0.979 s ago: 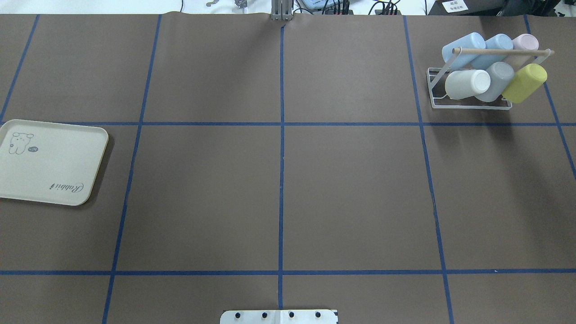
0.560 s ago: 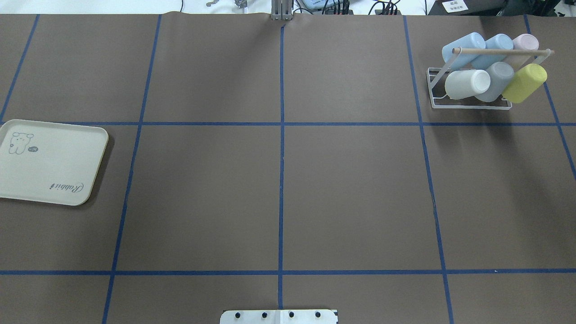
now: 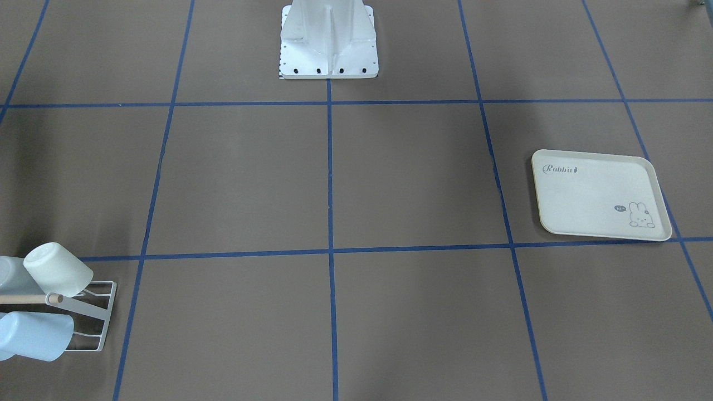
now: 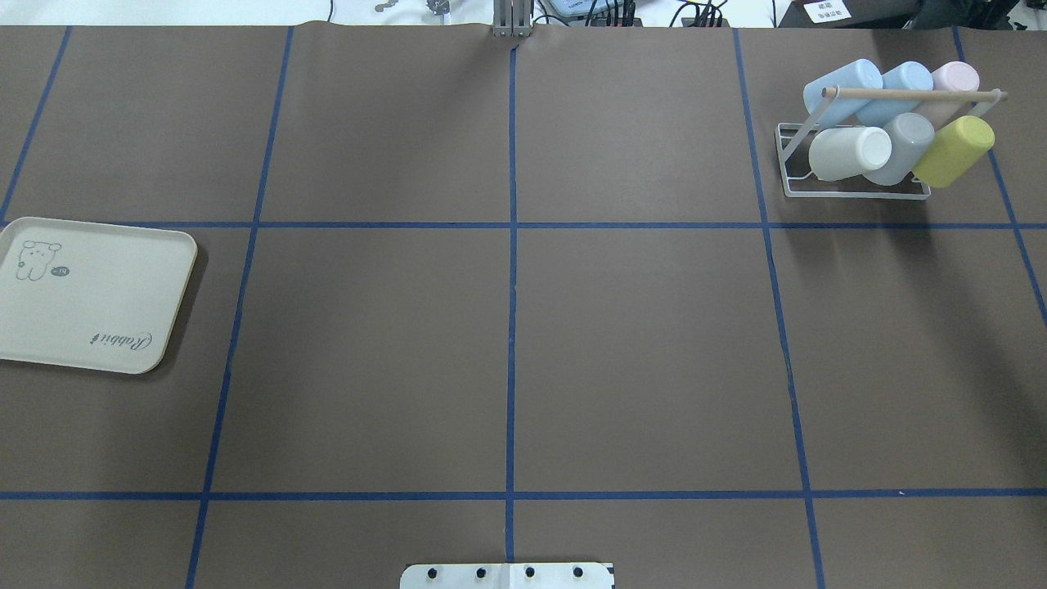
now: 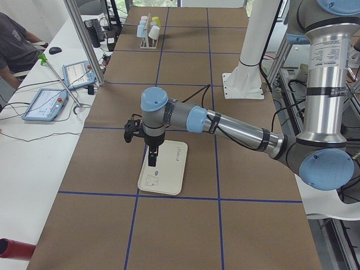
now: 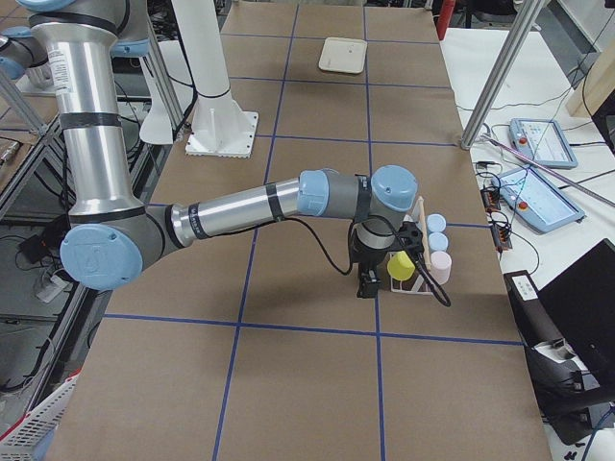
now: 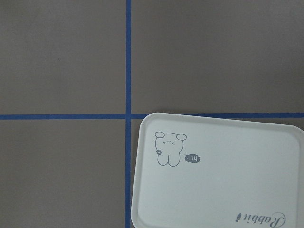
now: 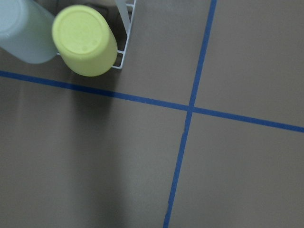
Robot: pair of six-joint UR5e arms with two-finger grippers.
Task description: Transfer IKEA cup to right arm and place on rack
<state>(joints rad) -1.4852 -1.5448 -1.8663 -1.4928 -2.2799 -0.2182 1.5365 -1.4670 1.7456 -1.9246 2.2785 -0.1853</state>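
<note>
- Nothing on the desk (image 4: 638, 343) has shifted; its gridded middle lies open.
- Six cups (image 4: 847, 153) sit on the rack (image 4: 851, 195) at the far right corner.
- Right gripper (image 6: 366, 285) hangs beside it, left gripper (image 5: 152, 159) over the tray (image 4: 90, 319); whether either is spread cannot be told.

The table (image 4: 646, 352) is looking brown with blue lines (image 4: 512, 343) crossing it. The cream tray (image 4: 98, 311) is showing a grey rabbit (image 4: 33, 260). The white rack (image 4: 851, 195) is holding blue, pink, grey, white and yellow-green cups (image 4: 953, 151).
</note>
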